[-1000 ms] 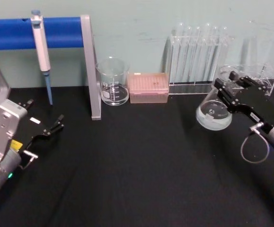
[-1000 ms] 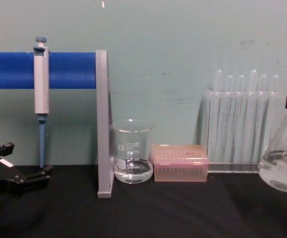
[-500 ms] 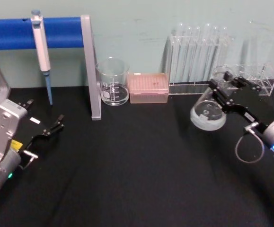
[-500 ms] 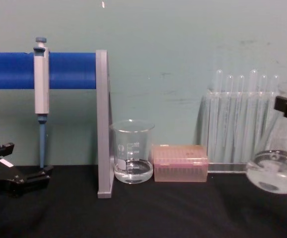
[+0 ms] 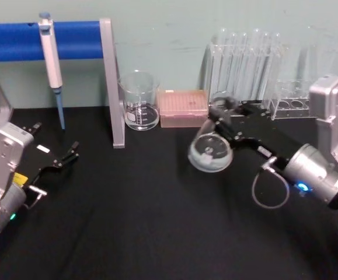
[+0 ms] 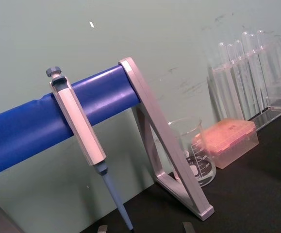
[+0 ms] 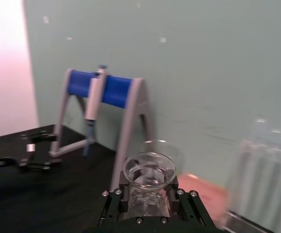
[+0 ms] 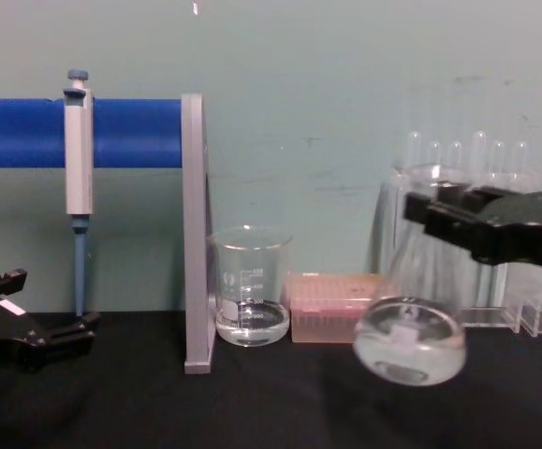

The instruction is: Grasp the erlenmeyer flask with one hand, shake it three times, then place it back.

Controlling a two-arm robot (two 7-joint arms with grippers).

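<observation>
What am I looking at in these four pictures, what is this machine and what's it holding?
It is a robot with two arms, each ending in a black gripper. One picture comes from its head, looking down; one from its chest, low across the table; two from its wrists. The right gripper is shut on the neck of the erlenmeyer flask, clear glass with a little liquid, held tilted over the black table. The left gripper lies open at the left. At the back: a pipette on a blue stand, a beaker, a pink box and a test tube rack.
</observation>
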